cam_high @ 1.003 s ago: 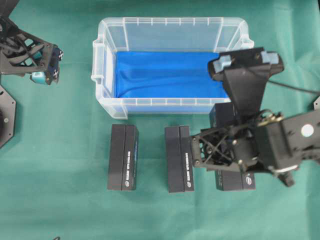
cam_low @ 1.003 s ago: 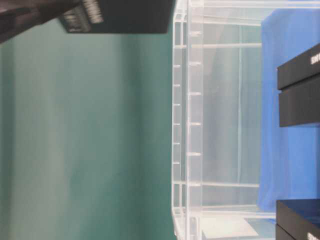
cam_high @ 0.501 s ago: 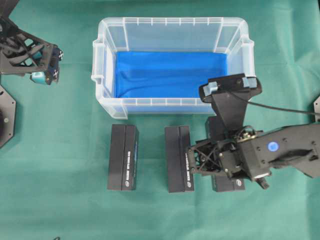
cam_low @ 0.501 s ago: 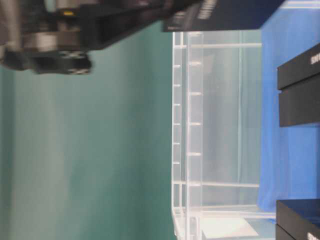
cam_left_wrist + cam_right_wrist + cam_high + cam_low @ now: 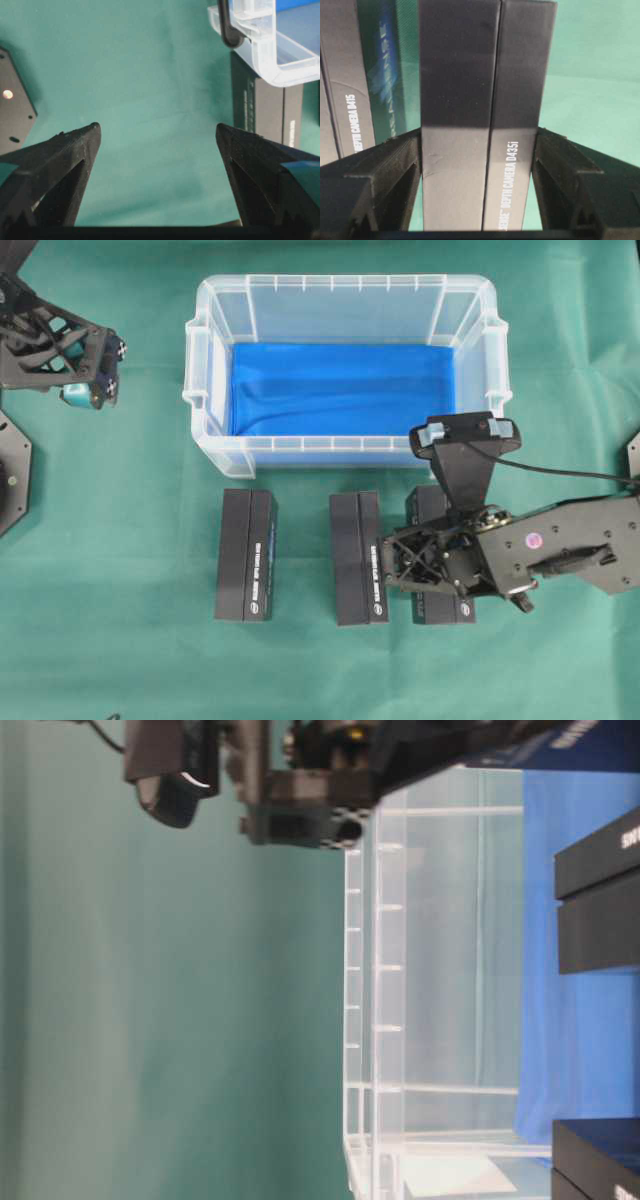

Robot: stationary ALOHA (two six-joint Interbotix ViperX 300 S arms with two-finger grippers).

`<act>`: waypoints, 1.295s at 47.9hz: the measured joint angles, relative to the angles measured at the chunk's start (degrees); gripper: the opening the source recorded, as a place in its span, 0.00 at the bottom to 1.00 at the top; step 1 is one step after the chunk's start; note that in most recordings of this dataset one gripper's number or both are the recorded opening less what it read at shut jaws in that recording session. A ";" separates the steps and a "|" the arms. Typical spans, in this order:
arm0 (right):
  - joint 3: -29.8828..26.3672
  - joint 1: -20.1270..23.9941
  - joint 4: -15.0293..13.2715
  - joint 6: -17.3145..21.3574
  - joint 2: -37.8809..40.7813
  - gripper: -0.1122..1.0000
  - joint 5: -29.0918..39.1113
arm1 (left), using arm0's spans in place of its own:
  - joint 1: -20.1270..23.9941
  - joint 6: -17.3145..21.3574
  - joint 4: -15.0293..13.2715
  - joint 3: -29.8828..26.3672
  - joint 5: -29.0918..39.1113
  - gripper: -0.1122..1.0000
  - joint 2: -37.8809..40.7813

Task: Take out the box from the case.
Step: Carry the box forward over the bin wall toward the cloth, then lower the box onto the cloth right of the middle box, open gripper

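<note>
Item 1, nearest the front edge: three black depth-camera boxes standing in a row on the green bench (image 5: 120, 570), each with its long axis running toward the case. Left box (image 5: 246, 554) and middle box (image 5: 359, 557) stand free and well apart. The right box (image 5: 440, 560) is clamped across its width by the right end effector (image 5: 405, 568). The wrist view shows both black fingers (image 5: 395, 170) pressed flat against the box sides, jaws partly spread to the box's width. In the overhead view it appears to sit on or just above the cloth, in line with the other two. Judged purpose: it is being set down to complete the row, with release not yet made.

Item 2, behind the row: the case (image 5: 345, 448), a clear plastic bin with ribbed rim, its near wall just beyond the box ends. Only the blue lining (image 5: 340, 390) shows inside, so no box is left in it.

Item 3, far left: the left end effector (image 5: 90, 380), parked beside the case, jaws spread wide and holding nothing. Judged idle, clear of the working arm.

View notes: only the right wrist view reads the "DEPTH CAMERA D435i" lettering and confirms finger contact. The left wrist view shows one case corner and a box below it. The table-level view, turned on its side, shows the ribbed wall and box ends, but not the grip.
</note>
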 measured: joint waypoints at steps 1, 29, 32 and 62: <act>0.35 0.09 0.00 0.00 -0.09 0.69 -0.44 | 0.00 0.09 0.00 0.00 -0.09 0.97 0.00; 3.78 0.09 0.00 -0.09 0.00 0.83 -4.48 | 0.00 0.18 0.00 -0.09 0.00 0.97 0.00; 3.69 0.09 0.00 -0.18 -0.09 0.91 -4.57 | 0.09 0.09 0.00 -0.09 -0.09 0.97 0.00; 0.26 0.00 -0.09 -0.53 -4.04 0.94 0.62 | 0.62 0.26 0.00 0.62 0.00 0.97 -1.23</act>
